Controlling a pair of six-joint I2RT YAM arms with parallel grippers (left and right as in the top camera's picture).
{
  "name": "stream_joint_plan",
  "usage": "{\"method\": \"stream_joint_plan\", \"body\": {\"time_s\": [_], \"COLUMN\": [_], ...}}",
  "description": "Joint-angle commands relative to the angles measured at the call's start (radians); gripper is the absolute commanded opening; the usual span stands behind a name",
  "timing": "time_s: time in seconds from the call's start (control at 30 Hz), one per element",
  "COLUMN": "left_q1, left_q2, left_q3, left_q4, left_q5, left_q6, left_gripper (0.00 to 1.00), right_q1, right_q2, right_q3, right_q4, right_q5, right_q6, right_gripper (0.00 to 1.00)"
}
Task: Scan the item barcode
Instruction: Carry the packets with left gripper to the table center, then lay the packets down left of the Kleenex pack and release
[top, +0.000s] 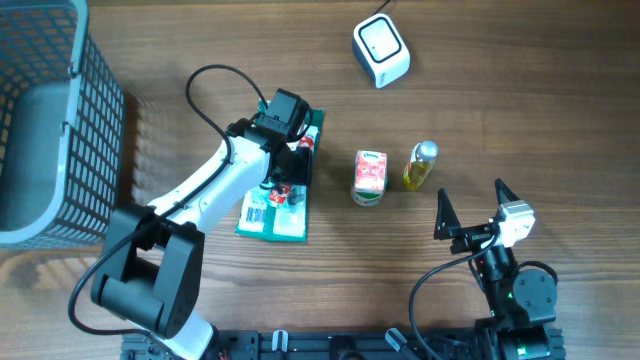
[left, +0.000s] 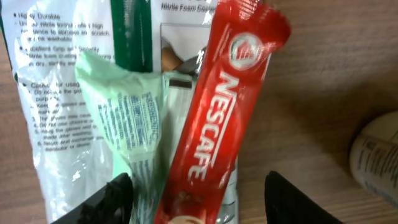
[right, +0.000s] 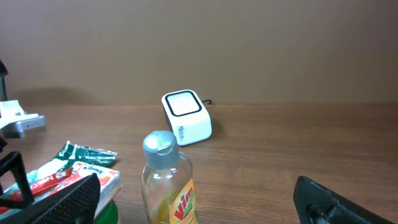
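The table (top: 530, 110) is brown wood with the grain running across. A plain brown wall rises behind it, seen only from the right wrist. A grey mesh basket (top: 95, 110) stands at the table's left edge, and a white scanner (top: 381, 50) with a dark-rimmed window sits at the far side. From overhead, a tissue pack (top: 369, 177) and a bottle (top: 421, 165) of yellow liquid stand side by side mid-table. A green and white pack (top: 290, 225) lies left of them, with the left arm over its upper part, so that view hides most of what lies on it. The left wrist view shows this up close. The sachet (left: 217, 124) is a long red Nescafe stick with white lettering. It lies aslant on the printed pack, its far end crimped and its left edge over a pale green packet (left: 127, 118). No barcode can be made out on its upper face. The sachet is well apart from the scanner, on the left half of the table. The left gripper (left: 199, 186) is low over it, its fingers (left: 118, 199) spread to either side of the sachet's near end with a gap on each side. The right gripper (top: 470, 192) sits near the table's front edge, spread wide and holding nothing. Its wrist view looks past the bottle's grey cap to the scanner.
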Motion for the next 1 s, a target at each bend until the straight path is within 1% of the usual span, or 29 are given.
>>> {"method": "stream_joint_plan", "body": {"time_s": [0.0, 0.07, 0.13, 0.17, 0.23, 0.3, 0.33, 0.4, 0.43, 0.6, 0.7, 0.73, 0.77, 0.87, 0.97], "left_q1": [0.003, 0.008, 0.010, 0.009, 0.010, 0.010, 0.009, 0.008, 0.008, 0.008, 0.006, 0.006, 0.007, 0.007, 0.008], "left_q2": [-0.018, -0.038, -0.074, -0.104, -0.137, -0.138, -0.132, -0.102, -0.079, 0.011, 0.024, 0.024, 0.024, 0.020, 0.007], "left_q3": [0.018, 0.038, 0.064, 0.076, 0.077, 0.077, 0.072, 0.053, 0.043, 0.034, 0.034, 0.034, 0.034, 0.034, 0.045], "left_q4": [-0.003, -0.004, -0.004, -0.002, 0.007, 0.004, 0.005, 0.011, 0.014, 0.004, -0.003, -0.003, -0.003, -0.001, 0.005], "left_q5": [0.019, 0.019, 0.019, 0.019, 0.018, 0.018, 0.010, -0.060, -0.071, -0.068, -0.060, -0.038, 0.055, 0.232, 0.342], "left_q6": [0.004, 0.004, 0.003, 0.003, 0.003, 0.003, 0.003, 0.003, 0.003, 0.003, 0.003, 0.003, 0.004, 0.009, 0.043], "left_gripper": [0.57, 0.57, 0.53, 0.46, 0.28, 0.07, 0.04, 0.04, 0.04, 0.04, 0.04, 0.04, 0.04, 0.04, 0.04], "right_q1": [-0.002, -0.002, -0.002, -0.002, -0.002, -0.002, -0.002, -0.002, -0.002, -0.002, -0.002, -0.002, -0.002, -0.002, -0.002], "right_q2": [-0.006, -0.006, -0.006, -0.006, -0.006, -0.006, -0.006, -0.006, -0.006, -0.006, -0.006, -0.006, -0.006, -0.006, -0.006], "right_q3": [-0.001, -0.001, -0.001, -0.001, -0.001, -0.001, -0.001, -0.001, -0.001, -0.001, -0.001, -0.001, -0.001, -0.001, -0.001], "right_q4": [0.002, 0.002, 0.002, 0.002, 0.002, 0.002, 0.002, 0.002, 0.002, 0.002, 0.002, 0.002, 0.002, 0.002, 0.002], "right_q5": [0.009, 0.009, 0.009, 0.009, 0.009, 0.009, 0.009, 0.009, 0.009, 0.009, 0.009, 0.009, 0.009, 0.009, 0.009], "right_q6": [-0.008, -0.007, -0.008, -0.007, -0.007, -0.007, -0.007, -0.007, -0.007, -0.007, -0.007, -0.007, -0.007, -0.007, -0.007], "right_gripper": [1.00, 1.00, 1.00, 1.00, 1.00, 1.00, 1.00, 1.00, 1.00, 1.00, 1.00, 1.00, 1.00, 1.00, 1.00]}}
